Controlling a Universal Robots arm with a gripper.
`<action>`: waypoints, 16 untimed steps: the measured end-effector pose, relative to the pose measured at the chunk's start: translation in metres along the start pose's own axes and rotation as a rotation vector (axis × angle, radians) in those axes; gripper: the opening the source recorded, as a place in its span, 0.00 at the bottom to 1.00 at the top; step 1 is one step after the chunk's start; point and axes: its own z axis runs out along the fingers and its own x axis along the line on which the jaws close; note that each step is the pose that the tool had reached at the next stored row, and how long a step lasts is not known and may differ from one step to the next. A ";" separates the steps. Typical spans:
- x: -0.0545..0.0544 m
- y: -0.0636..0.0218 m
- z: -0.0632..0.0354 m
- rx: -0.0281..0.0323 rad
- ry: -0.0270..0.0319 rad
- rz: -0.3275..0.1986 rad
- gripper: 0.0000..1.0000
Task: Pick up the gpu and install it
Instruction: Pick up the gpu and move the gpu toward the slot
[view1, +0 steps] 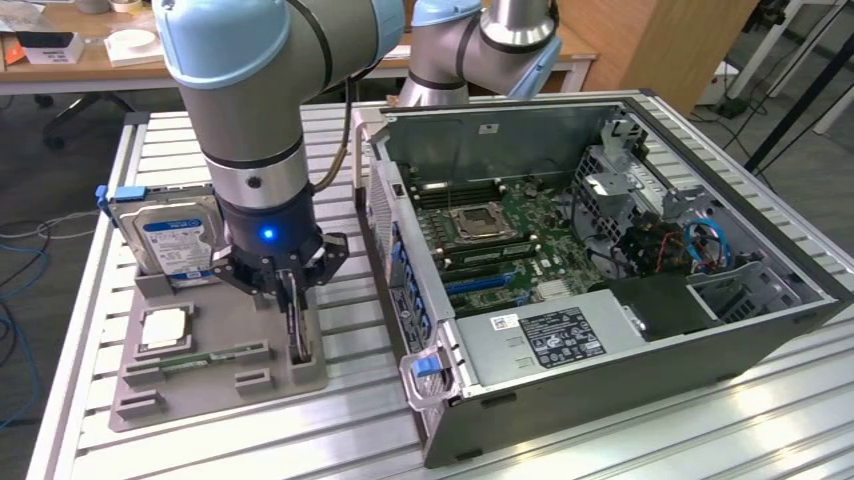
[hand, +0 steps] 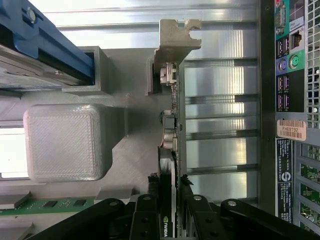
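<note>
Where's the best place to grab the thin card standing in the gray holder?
Pinch the gpu by its two flat faces along the top edge, coming straight down. It stands on edge in the gray holder, so its bottom is tucked in, and the silver bracket end is lumpy.

The gpu (view1: 303, 340) — thin card; upright on edge.

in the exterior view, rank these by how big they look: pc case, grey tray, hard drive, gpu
1. pc case
2. grey tray
3. hard drive
4. gpu, seen edge-on, so it looks like a thin strip
</note>
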 end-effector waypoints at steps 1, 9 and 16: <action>0.000 0.0000 0.0000 0.0000 0.0000 0.000 0.26; 0.000 0.0001 -0.0010 0.0029 -0.0003 0.001 0.26; 0.000 0.0001 -0.0065 0.0118 -0.0008 0.000 0.26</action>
